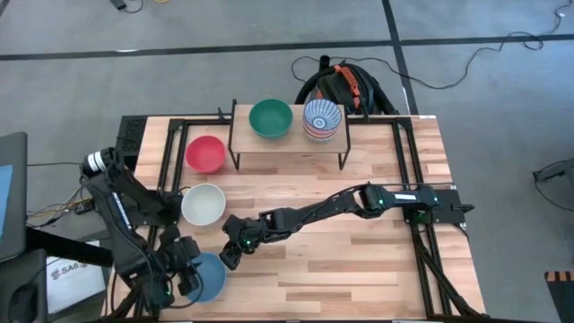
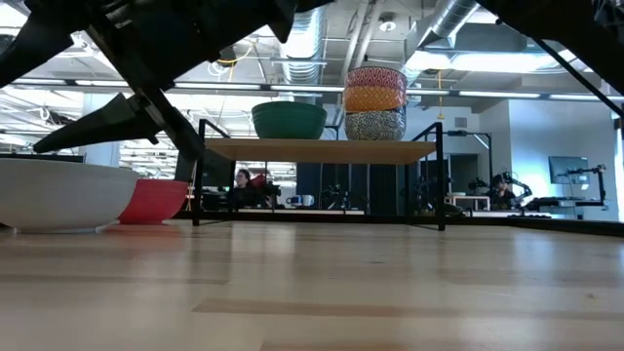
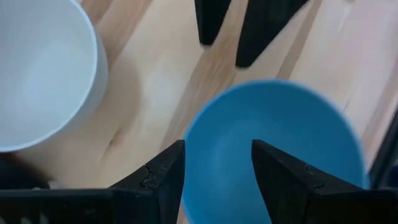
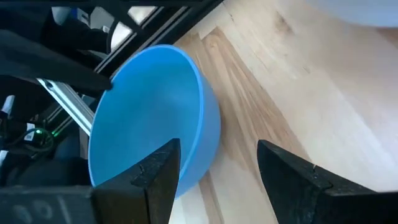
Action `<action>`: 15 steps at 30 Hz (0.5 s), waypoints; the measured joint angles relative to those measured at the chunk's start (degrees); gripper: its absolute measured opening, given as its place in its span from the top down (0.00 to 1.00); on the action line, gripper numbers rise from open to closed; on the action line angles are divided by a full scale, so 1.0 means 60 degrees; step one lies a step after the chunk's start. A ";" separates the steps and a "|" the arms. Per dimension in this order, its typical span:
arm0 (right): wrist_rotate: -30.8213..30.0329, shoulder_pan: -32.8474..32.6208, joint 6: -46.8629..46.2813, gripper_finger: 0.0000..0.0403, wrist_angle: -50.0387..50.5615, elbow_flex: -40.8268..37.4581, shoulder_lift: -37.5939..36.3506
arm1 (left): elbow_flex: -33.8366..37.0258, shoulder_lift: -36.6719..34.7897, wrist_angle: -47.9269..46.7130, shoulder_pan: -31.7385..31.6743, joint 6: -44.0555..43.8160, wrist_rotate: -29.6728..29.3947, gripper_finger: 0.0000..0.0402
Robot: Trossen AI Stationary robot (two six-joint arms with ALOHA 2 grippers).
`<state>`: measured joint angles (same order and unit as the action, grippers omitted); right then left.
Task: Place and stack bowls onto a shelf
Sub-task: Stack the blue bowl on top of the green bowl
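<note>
The left gripper (image 3: 214, 174) sits partly open over a round, smooth blue bowl (image 3: 273, 155); beside it, the right gripper (image 4: 217, 180) is partly open too.

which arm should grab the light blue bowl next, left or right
Left, probably. The left gripper sits open right over the light blue bowl, fingers straddling its rim in the left wrist view. The right gripper, also open, is beside the bowl.

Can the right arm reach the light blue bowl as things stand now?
Probably yes: the right pincer is open right beside the light blue bowl, nothing between. But the left pincer is at the same bowl and could collide.
</note>
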<state>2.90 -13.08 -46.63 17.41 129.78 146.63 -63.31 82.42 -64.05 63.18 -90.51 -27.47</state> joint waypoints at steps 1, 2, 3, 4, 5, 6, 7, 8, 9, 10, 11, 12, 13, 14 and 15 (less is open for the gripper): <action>0.0000 -0.0010 0.0000 0.41 0.0036 0.0000 -0.0003 | 0.0000 0.0127 -0.0005 -0.0030 0.0036 0.0129 0.58; 0.0000 -0.0020 0.0000 0.41 0.0072 0.0000 -0.0002 | 0.0004 0.0246 -0.0021 -0.0057 0.0080 0.0252 0.58; 0.0000 -0.0031 -0.0001 0.41 0.0089 0.0000 0.0000 | 0.0004 0.0366 -0.0063 -0.0084 0.0130 0.0322 0.58; 0.0000 -0.0037 -0.0024 0.41 0.0091 0.0000 0.0000 | 0.0004 0.0503 -0.0129 -0.0120 0.0138 0.0389 0.58; 0.0000 -0.0041 -0.0101 0.41 0.0091 0.0000 -0.0003 | 0.0016 0.0619 -0.0227 -0.0154 0.0123 0.0457 0.58; 0.0000 -0.0038 -0.0190 0.41 0.0083 0.0000 -0.0002 | 0.0072 0.0706 -0.0299 -0.0179 0.0074 0.0519 0.58; 0.0000 -0.0037 -0.0268 0.41 0.0065 0.0000 -0.0001 | 0.0190 0.0758 -0.0313 -0.0200 -0.0031 0.0561 0.58; 0.0000 -0.0040 -0.0332 0.41 0.0056 0.0000 -0.0003 | 0.0366 0.0770 -0.0309 -0.0218 -0.0200 0.0657 0.58; 0.0000 -0.0049 -0.0404 0.41 0.0056 0.0000 -0.0004 | 0.0587 0.0764 -0.0236 -0.0236 -0.0433 0.0828 0.58; 0.0005 -0.0074 -0.0462 0.41 0.0055 0.0000 -0.0004 | 0.0844 0.0727 -0.0066 -0.0249 -0.0621 0.1049 0.58; 0.0027 -0.0105 -0.0492 0.41 0.0055 0.0000 -0.0001 | 0.1113 0.0662 0.0177 -0.0255 -0.0744 0.1269 0.58; 0.0079 -0.0139 -0.0507 0.41 0.0059 0.0000 -0.0004 | 0.1364 0.0561 0.0454 -0.0255 -0.0814 0.1452 0.58; 0.0151 -0.0180 -0.0506 0.41 0.0085 0.0000 0.0000 | 0.1589 0.0430 0.0757 -0.0255 -0.0875 0.1597 0.58; 0.0228 -0.0215 -0.0506 0.41 0.0136 0.0000 0.0000 | 0.1798 0.0307 0.1062 -0.0255 -0.0912 0.1682 0.58; 0.0258 -0.0244 -0.0506 0.41 0.0199 0.0000 0.0000 | 0.1983 0.0202 0.1376 -0.0255 -0.0931 0.1736 0.58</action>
<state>4.44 -14.54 -49.67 18.60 129.78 146.63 -51.41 83.64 -55.80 61.65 -96.09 -17.05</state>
